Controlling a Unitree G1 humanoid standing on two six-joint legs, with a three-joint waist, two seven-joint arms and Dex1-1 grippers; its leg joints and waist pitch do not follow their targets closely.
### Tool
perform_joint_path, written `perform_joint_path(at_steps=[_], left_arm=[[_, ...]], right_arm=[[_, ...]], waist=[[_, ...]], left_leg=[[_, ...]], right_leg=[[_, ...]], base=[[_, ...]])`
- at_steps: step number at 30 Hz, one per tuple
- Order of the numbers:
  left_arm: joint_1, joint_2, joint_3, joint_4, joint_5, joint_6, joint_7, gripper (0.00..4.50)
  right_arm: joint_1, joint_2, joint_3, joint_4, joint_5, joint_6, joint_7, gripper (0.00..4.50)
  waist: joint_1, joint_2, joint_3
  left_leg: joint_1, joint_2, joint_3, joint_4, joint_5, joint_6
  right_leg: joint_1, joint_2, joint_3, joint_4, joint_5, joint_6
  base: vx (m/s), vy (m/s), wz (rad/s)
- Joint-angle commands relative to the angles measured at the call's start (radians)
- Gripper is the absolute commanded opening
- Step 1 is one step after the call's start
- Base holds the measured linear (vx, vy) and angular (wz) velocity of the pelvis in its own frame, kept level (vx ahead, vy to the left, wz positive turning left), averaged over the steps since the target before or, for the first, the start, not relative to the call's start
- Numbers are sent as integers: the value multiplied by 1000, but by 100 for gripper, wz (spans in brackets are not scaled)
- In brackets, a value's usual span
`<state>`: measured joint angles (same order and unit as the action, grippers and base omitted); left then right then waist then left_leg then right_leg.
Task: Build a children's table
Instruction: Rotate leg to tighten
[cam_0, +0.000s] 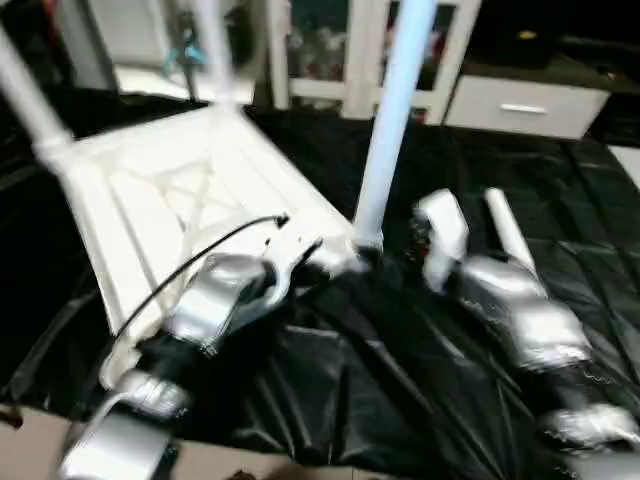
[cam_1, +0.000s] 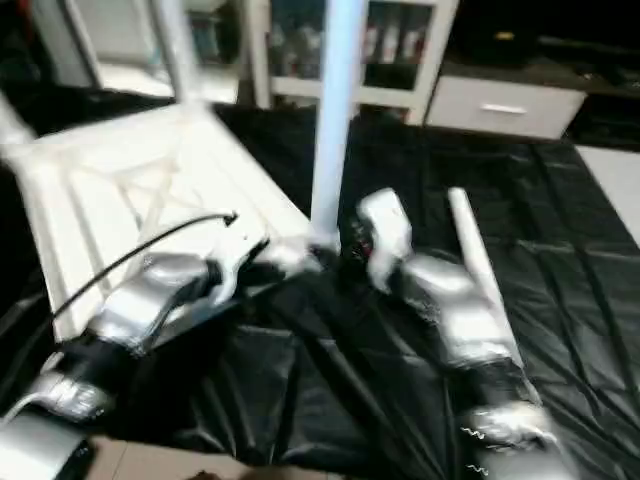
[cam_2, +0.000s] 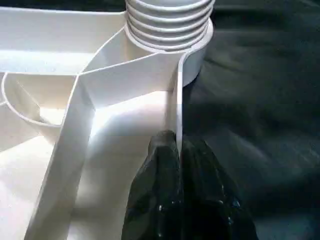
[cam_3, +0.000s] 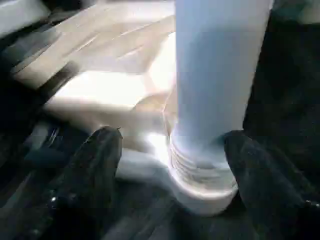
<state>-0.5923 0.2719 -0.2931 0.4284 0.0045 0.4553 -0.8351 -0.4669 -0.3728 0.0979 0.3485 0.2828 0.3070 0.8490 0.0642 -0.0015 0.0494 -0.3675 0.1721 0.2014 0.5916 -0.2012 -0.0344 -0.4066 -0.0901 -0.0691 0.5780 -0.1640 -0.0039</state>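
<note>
Lying upside down on the black sheet (cam_0: 420, 380), the tabletop (cam_0: 190, 190) shows its ribs. The left gripper (cam_2: 176, 150) pinches the tabletop's thin side wall near one corner. A leg (cam_0: 390, 120) stands upright in that corner's socket (cam_3: 200, 170), between the spread fingers of the right gripper (cam_3: 172, 150). Another leg (cam_1: 480, 260) lies on the sheet just beside the right arm.

The upright leg (cam_3: 220, 75) stands between the right gripper (cam_3: 172, 150)'s spread fingers, blocking the way forward. The left gripper (cam_2: 179, 150) is pinched on the tabletop (cam_0: 190, 190) rim, ribs crowding inside. A loose leg (cam_1: 480, 265) lies beside the right forearm.
</note>
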Motion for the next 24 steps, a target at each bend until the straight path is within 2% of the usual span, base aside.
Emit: perform_joint_path(at_steps=[1, 4, 6, 10, 13, 17, 24], left_arm=[[36, 3, -70, -29, -19, 25, -101, 0], [56, 49, -113, -79, -24, 38, -199, 0], [59, 67, -129, -93, -24, 40, -232, 0], [64, 106, -160, -129, -29, 53, -297, 0], [62, 117, -167, -138, -23, 49, -313, 0], [60, 124, -170, -153, -21, 60, -327, 0], [60, 130, -173, -158, -19, 64, -331, 0]], right_arm=[[8, -40, 11, -31, 9, -4, 92, 358], [18, -100, 24, -47, 7, -11, 181, 358], [22, -118, 34, -58, 6, -9, 206, 358], [21, -144, 66, -62, -20, -29, 230, 358], [22, -137, 89, -60, -36, -41, 253, 358], [17, -125, 118, -42, -65, -64, 267, 358], [1, -110, 144, -4, -90, -98, 264, 358]], waist=[[2, -3, -67], [4, -4, -65], [4, -4, -61], [13, 0, -58], [18, 1, -62], [18, 0, -64], [18, -1, -63]], left_leg=[[16, 64, -24, -66, -91, 98], [16, 66, -25, -67, -115, 93], [19, 65, -23, -68, -136, 84], [25, 66, -24, -74, -185, 41], [26, 66, -25, -73, -178, 26], [22, 63, -24, -70, -141, 39], [21, 63, -25, -69, -155, 41]], right_leg=[[51, -63, 46, -34, -45, -289], [54, -68, 47, -37, -84, -294], [49, -66, 48, -43, -121, -288], [45, -66, 49, -52, -210, -262], [47, -64, 49, -46, -175, -264], [50, -64, 48, -38, -111, -277], [51, -65, 48, -41, -151, -273]], base=[[0, 0, 0], [0, 0, 0], [0, 0, 0], [0, 0, 0], [0, 0, 0], [0, 0, 0], [0, 0, 0]])
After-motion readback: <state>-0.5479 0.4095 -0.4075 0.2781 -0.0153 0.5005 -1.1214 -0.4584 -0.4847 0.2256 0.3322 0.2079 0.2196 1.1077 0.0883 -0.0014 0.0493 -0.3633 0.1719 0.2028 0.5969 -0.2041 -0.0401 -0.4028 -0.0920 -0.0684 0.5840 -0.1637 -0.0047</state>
